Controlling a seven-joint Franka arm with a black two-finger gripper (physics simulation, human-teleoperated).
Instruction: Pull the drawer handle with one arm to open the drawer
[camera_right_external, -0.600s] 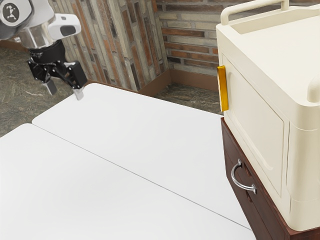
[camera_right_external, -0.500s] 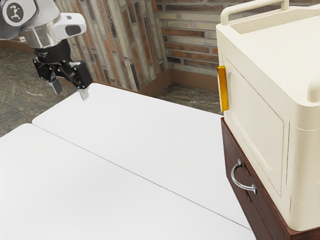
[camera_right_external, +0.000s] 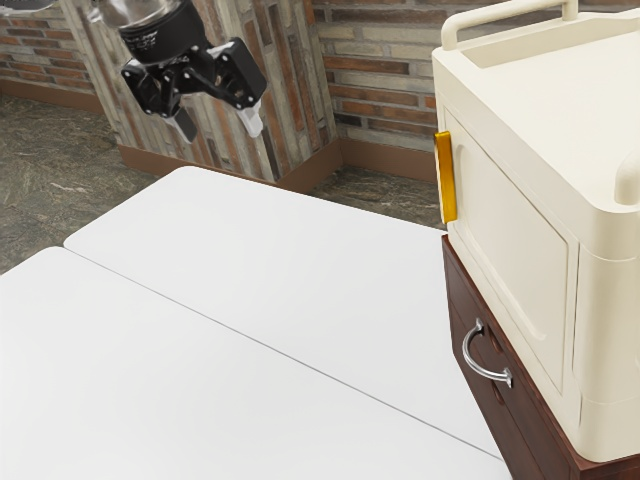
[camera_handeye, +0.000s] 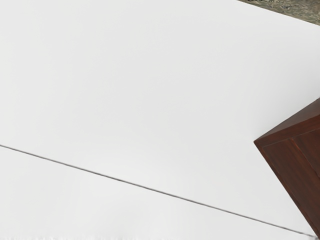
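Observation:
In the exterior view my gripper hangs open above the table's far edge, toward the upper left, with nothing between its fingers. Well away from it, at the exterior view's right, a curved silver handle is fixed to the front of a dark brown wooden drawer cabinet. The drawer front looks flush with the cabinet. In the wrist view a corner of the brown cabinet stands on the white table.
A cream box-shaped appliance with a yellow strip rests on the cabinet. The white table has a thin seam across it and lies between gripper and cabinet. Brick walls rise behind.
My gripper has moved up and toward the exterior view's right, its fingers staying apart. The cabinet, handle and cream appliance have not moved.

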